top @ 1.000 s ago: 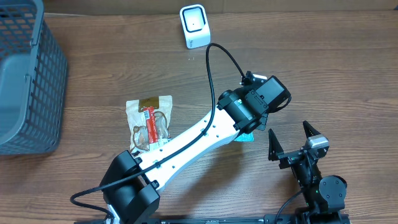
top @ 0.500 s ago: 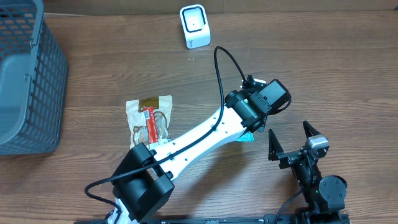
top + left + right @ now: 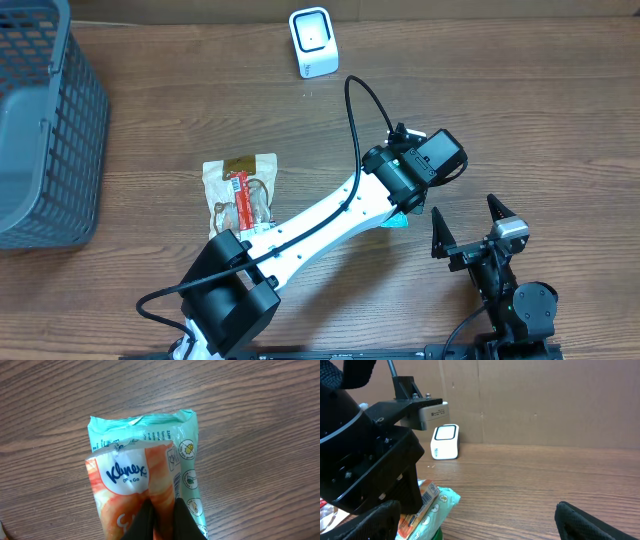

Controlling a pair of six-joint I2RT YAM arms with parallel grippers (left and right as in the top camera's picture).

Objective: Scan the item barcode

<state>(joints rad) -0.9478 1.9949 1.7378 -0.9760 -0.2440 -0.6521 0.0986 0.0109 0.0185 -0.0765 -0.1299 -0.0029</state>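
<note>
Brown wood-grain table is filling the overhead view, and a plain brown cardboard wall is standing behind it. A soft orange and white Kleenex tissue pack is above a teal packet right of centre, printed side up, well apart from the small white cube-shaped barcode scanner that is sitting near the far edge. The white left arm is reaching diagonally over the table, and the left gripper is closed on the tissue pack. Its black fingers are drawn close together, pinching a fold of the orange wrapper between them. The right gripper is hovering near the front edge, just right of the pack, its fingers spread wide and holding nothing. A clear plastic snack packet with a red label is lying left of the arm. A grey plastic mesh basket is standing at the far left edge.
</note>
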